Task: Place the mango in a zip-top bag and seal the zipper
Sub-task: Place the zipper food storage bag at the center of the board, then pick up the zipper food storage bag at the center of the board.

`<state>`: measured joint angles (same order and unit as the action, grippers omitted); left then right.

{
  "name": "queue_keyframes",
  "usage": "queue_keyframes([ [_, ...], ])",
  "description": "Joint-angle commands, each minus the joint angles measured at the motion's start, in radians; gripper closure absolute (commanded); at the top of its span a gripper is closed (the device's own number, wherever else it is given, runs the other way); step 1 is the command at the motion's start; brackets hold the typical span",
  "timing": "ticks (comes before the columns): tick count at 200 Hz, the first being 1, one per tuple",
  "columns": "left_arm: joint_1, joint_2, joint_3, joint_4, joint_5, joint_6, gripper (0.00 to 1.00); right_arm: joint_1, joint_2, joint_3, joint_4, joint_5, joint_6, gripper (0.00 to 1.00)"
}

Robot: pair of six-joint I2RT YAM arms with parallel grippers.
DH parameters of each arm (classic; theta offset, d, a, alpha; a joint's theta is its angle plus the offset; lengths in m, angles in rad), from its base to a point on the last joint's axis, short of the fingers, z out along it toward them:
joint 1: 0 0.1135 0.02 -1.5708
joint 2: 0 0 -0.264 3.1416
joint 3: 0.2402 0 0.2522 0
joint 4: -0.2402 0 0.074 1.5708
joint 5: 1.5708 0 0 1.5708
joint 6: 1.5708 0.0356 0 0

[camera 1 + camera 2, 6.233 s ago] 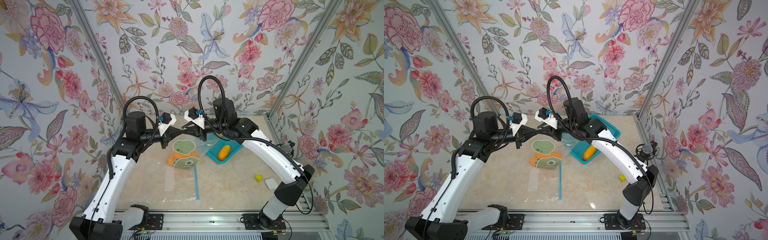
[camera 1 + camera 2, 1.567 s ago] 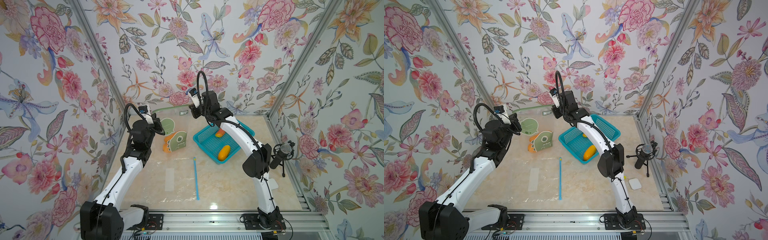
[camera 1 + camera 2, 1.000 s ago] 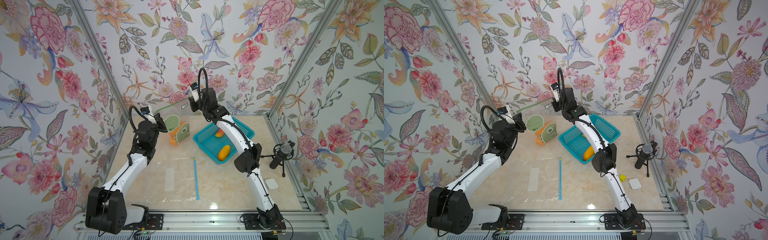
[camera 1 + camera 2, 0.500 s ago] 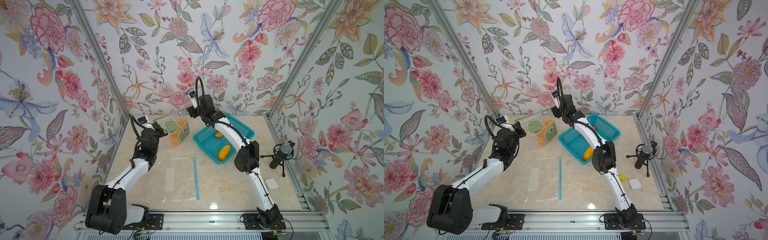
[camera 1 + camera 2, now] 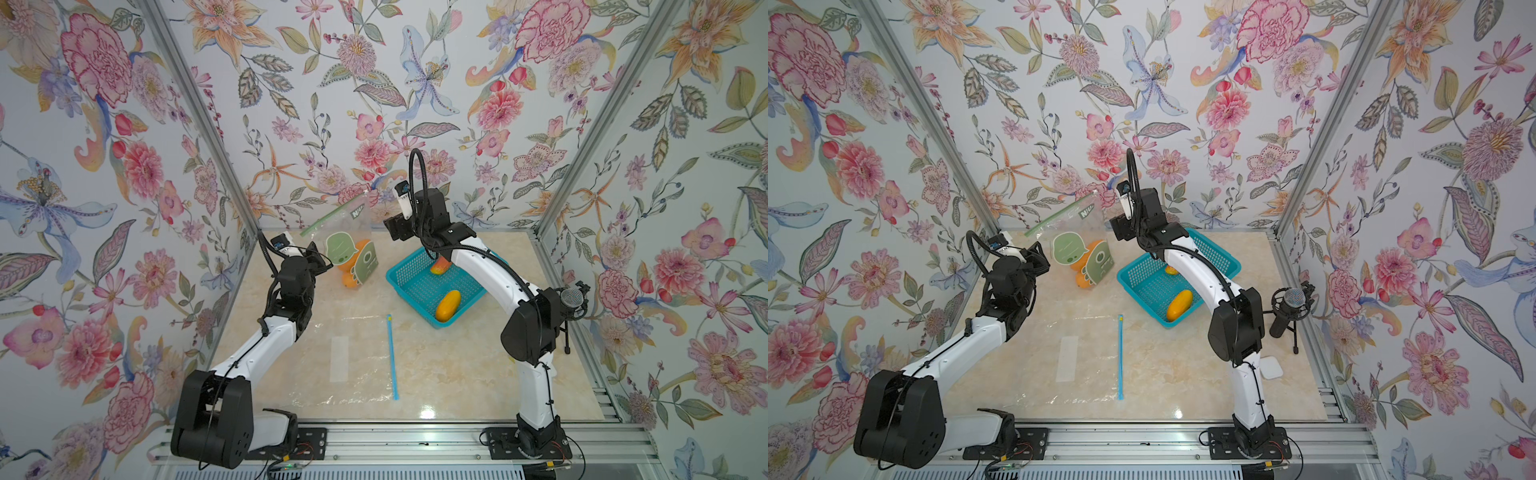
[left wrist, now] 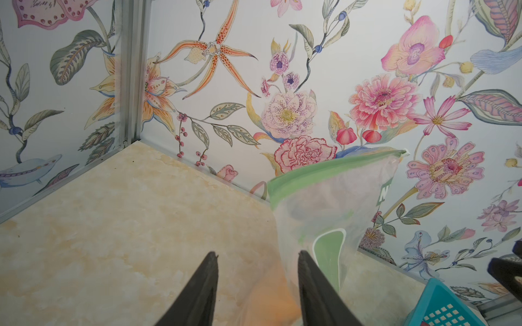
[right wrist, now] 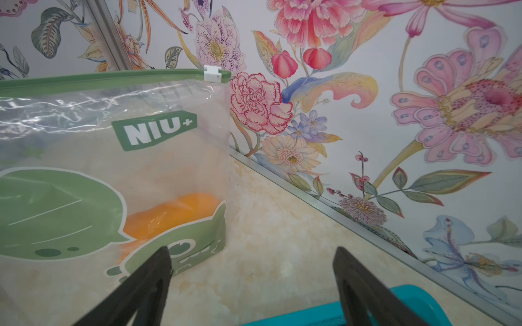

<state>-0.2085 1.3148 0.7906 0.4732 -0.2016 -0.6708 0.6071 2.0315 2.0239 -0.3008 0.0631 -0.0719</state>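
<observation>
Looking down on the table in a top view, I find the zip-top bag standing tilted at about 11 o'clock, with the mango inside at its bottom: a smooth orange fruit, half hidden behind green cartoon prints. My left gripper sits just beside the bag at its 9 o'clock edge and my right gripper at its 3 o'clock side, both with jaws apart and gripping nothing. The right wrist view adds what the top views blur: a NIU+ label, the green zipper and a white slider at its end. The left wrist view shows much of the bag, partly blurred, by my fingertips; I cannot tell whether it touches them. Two more fruits lie in the teal basket at 2 o'clock.
</observation>
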Motion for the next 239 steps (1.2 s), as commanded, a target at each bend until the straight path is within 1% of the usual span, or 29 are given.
queue_keyframes([
  [1,0.001,-0.055,0.017,-0.012,0.024,-0.018,0.42,0.035,-0.108,-0.106,0.008,0.067,0.073,0.12],
  [4,0.001,-0.06,0.015,-0.012,0.024,-0.02,0.39,0.035,-0.123,-0.125,0.005,0.076,0.08,0.12],
  [9,0.001,-0.068,0.015,-0.014,0.028,-0.02,0.36,0.068,-0.147,-0.161,0.006,0.089,0.095,0.12],
  [25,0.002,-0.088,0.018,-0.033,0.035,-0.029,0.29,0.106,-0.226,-0.279,0.004,0.12,0.169,0.12],
  [48,0.001,-0.127,0.016,-0.063,0.072,-0.028,0.15,0.165,-0.345,-0.469,-0.014,0.209,0.309,0.12],
  [51,0.001,-0.134,0.018,-0.074,0.076,-0.028,0.13,0.173,-0.365,-0.496,-0.017,0.214,0.335,0.12],
  [56,0.001,-0.145,0.018,-0.087,0.081,-0.026,0.02,0.186,-0.395,-0.541,-0.022,0.221,0.377,0.13],
  [62,0.001,-0.161,0.016,-0.105,0.088,-0.023,0.01,0.2,-0.434,-0.594,-0.024,0.223,0.425,0.13],
  [87,-0.008,-0.237,-0.004,-0.201,0.079,-0.012,0.01,0.256,-0.566,-0.819,-0.024,0.172,0.636,0.15],
  [110,-0.011,-0.326,-0.065,-0.309,0.048,-0.067,0.02,0.329,-0.626,-0.942,-0.026,0.144,0.745,0.17],
  [126,-0.035,-0.384,-0.124,-0.369,0.054,-0.118,0.06,0.361,-0.64,-1.003,-0.025,0.124,0.809,0.16],
  [135,-0.065,-0.409,-0.16,-0.398,0.065,-0.141,0.1,0.367,-0.644,-1.034,-0.023,0.106,0.845,0.16],
  [143,-0.1,-0.424,-0.191,-0.427,0.068,-0.162,0.12,0.375,-0.647,-1.059,-0.022,0.096,0.872,0.17],
  [165,-0.233,-0.447,-0.298,-0.475,0.072,-0.238,0.19,0.395,-0.646,-1.112,-0.002,0.073,0.904,0.18],
  [179,-0.298,-0.441,-0.368,-0.494,0.067,-0.302,0.23,0.395,-0.625,-1.145,0.032,0.028,0.915,0.2],
  [186,-0.321,-0.434,-0.403,-0.493,0.073,-0.329,0.27,0.396,-0.611,-1.167,0.062,0.004,0.922,0.22],
  [194,-0.334,-0.429,-0.439,-0.485,0.085,-0.357,0.32,0.392,-0.594,-1.183,0.103,-0.028,0.924,0.24],
  [200,-0.336,-0.428,-0.459,-0.475,0.097,-0.369,0.34,0.388,-0.583,-1.191,0.136,-0.052,0.922,0.26],
  [211,-0.338,-0.426,-0.488,-0.455,0.107,-0.371,0.35,0.38,-0.563,-1.2,0.195,-0.079,0.914,0.3],
  [226,-0.338,-0.417,-0.486,-0.467,0.091,-0.35,0.35,0.352,-0.531,-1.203,0.248,-0.12,0.911,0.39],
  [239,-0.338,-0.397,-0.473,-0.461,0.093,-0.317,0.36,0.335,-0.515,-1.197,0.25,-0.11,0.895,0.46],
])
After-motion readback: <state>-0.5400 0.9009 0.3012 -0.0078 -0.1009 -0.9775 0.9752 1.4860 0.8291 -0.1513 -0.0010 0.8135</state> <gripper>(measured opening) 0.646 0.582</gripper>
